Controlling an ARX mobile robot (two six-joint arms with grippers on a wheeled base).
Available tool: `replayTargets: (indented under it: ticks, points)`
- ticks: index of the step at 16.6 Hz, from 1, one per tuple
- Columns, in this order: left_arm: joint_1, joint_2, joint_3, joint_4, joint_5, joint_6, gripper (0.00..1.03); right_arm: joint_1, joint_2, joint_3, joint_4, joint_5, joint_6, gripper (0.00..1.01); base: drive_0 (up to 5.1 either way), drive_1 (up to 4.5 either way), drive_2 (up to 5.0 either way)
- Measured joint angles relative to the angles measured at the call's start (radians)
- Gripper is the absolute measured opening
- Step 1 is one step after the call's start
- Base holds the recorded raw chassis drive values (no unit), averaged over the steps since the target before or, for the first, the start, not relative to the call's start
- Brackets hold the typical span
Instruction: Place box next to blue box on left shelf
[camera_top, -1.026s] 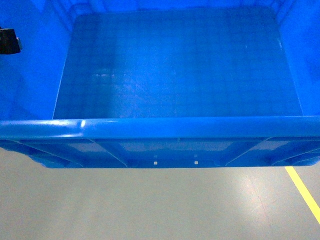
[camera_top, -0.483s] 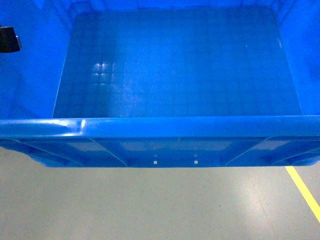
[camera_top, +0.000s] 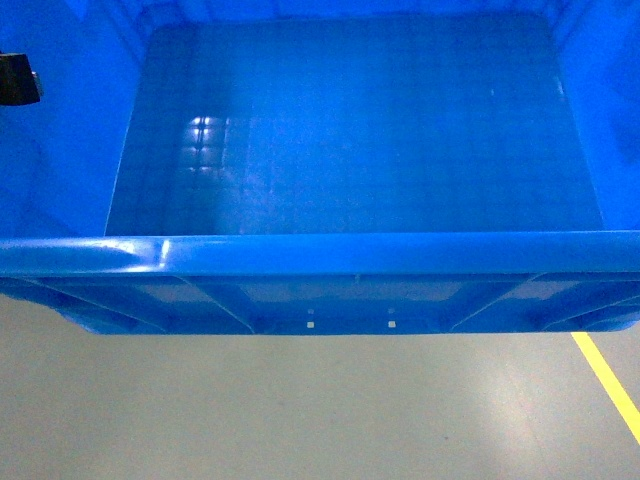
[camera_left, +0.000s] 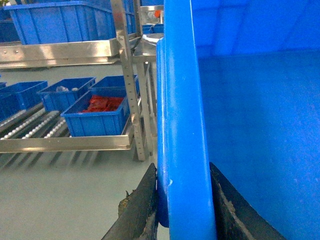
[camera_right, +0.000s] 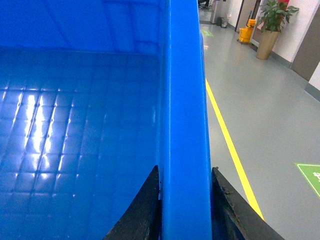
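Observation:
The box (camera_top: 350, 150), a large bright-blue crate with a grid floor, fills the head view and hangs above the grey floor. My left gripper (camera_left: 184, 200) is shut on its left rim (camera_left: 182, 125), one dark finger (camera_left: 145, 210) on each side. Only a dark part of it shows at the head view's left edge (camera_top: 18, 80). My right gripper (camera_right: 184, 200) is shut on the right rim (camera_right: 182, 100). The left shelf (camera_left: 30, 127), a roller bed, lies off to the left and carries small blue bins (camera_left: 97, 117). I cannot tell which container is the blue box.
A steel rack upright (camera_left: 127, 75) stands close to the crate's left side, with a big blue crate (camera_left: 65, 20) on an upper shelf. A yellow floor line (camera_right: 225, 135) runs along the right. A potted plant (camera_right: 272, 20) and a yellow bucket (camera_right: 245, 34) stand far off.
The light reflection on the crate's floor has brightened and shifted a little. The crate and the visible left gripper part hold the same place in the head view.

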Motion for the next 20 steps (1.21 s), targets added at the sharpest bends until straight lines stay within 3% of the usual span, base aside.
replayTargets:
  ticks: [20]
  points:
    - [0.000,0.000,0.000,-0.001,0.001,0.000,0.20,0.000,0.000,0.000,-0.002,0.001,0.000,0.21,0.0,4.12,-4.1]
